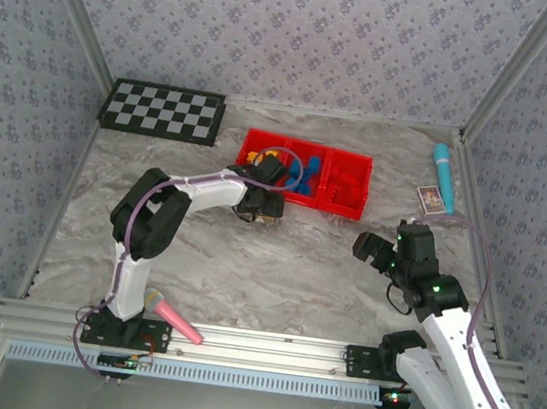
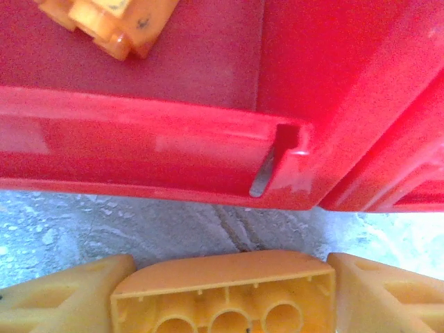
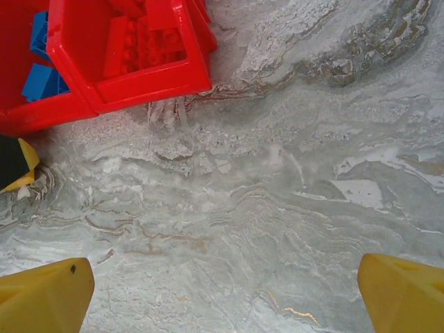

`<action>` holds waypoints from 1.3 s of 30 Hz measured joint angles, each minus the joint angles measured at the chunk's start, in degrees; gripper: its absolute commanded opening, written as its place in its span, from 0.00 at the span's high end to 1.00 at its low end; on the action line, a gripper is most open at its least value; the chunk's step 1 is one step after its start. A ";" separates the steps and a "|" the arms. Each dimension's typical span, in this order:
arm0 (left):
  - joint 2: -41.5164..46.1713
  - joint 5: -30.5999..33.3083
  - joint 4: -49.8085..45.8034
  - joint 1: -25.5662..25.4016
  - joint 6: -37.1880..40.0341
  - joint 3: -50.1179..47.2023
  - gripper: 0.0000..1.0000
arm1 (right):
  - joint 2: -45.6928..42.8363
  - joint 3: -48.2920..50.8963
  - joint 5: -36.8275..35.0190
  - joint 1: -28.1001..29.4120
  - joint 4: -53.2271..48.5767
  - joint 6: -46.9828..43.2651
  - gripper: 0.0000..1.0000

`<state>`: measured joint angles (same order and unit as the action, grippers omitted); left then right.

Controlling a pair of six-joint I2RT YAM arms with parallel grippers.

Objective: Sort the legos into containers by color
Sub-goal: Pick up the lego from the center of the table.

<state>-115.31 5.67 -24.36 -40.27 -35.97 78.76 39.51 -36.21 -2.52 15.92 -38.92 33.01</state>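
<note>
The red tray (image 1: 344, 212) stands at the back centre of the table with three compartments. Its left one holds orange-yellow legos (image 1: 273, 152), the middle one blue legos (image 1: 304, 175), the right one red legos (image 3: 132, 41). My left gripper (image 1: 262, 213) sits just in front of the tray's left near corner, low over the table. In the left wrist view its fingers (image 2: 69, 298) flank both ends of an orange-yellow lego (image 2: 222, 284), studs-side hollow facing the camera, just short of the tray wall (image 2: 139, 152). My right gripper (image 3: 225, 291) hangs open over bare marble right of the tray.
A black-and-white checkered board (image 1: 163, 110) lies at the back left. A pink-handled microphone toy (image 1: 173, 317) rests by the left arm's base. A teal stick (image 1: 443, 171) and a small card (image 1: 433, 198) lie at the back right. Patterned walls close three sides.
</note>
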 measured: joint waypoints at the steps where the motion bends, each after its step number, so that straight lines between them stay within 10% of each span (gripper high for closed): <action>1: -0.22 0.00 -0.17 -0.02 -0.02 0.33 0.34 | -0.09 0.00 0.11 -0.04 0.00 0.00 0.00; 12: -0.04 0.04 -0.11 -0.31 -0.61 0.42 0.56 | -0.09 0.07 0.37 -0.22 0.09 0.00 0.00; 27: 11.98 4.31 -3.63 1.90 1.46 0.70 0.58 | -0.09 0.07 0.37 -0.31 0.11 0.00 0.00; 39: 3.41 4.37 -5.07 9.92 6.62 18.51 0.55 | -1.55 0.07 0.35 -0.31 -0.90 0.00 0.00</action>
<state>-111.90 10.04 -29.43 -30.35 -29.34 97.27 37.95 -36.14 -2.17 15.62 -39.81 33.01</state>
